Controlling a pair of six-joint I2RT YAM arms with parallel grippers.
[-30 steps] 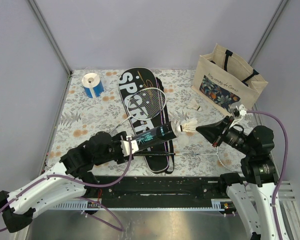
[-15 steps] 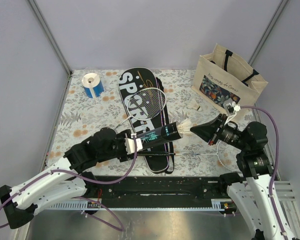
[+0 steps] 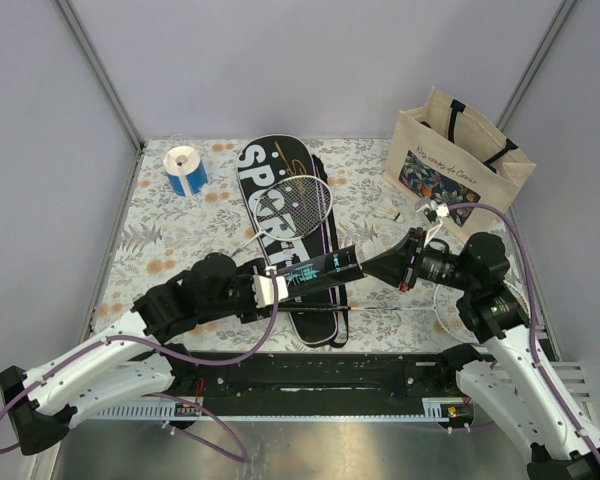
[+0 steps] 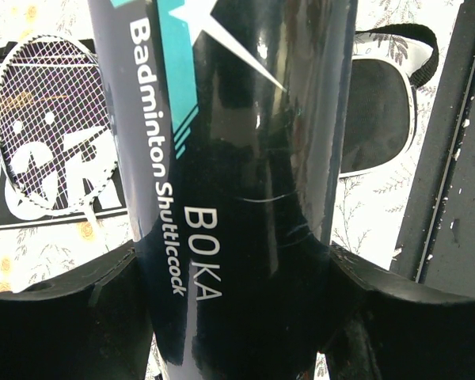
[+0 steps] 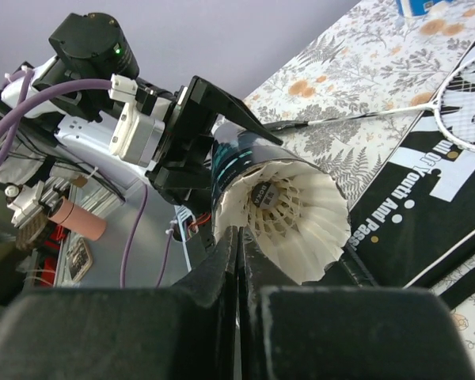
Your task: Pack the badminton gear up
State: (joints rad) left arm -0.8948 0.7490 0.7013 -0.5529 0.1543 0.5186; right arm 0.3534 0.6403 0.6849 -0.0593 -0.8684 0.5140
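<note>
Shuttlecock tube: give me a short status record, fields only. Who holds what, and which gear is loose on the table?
tube: black with teal print, lifted above the SPORT case
left fingers: clamped on the tube's sides
shuttlecock: at the tube mouth, cork end inward; depth unclear
right fingers: shut on its feather rim
loose gear: second shuttlecock on the table by the tote bag; racket lying on the SPORT case

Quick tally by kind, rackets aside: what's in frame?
shuttlecock: 2 (tube mouth, beside tote)
tube: 1
racket case: 1
tote bag: 1
tape roll: 1
Total: 6
</note>
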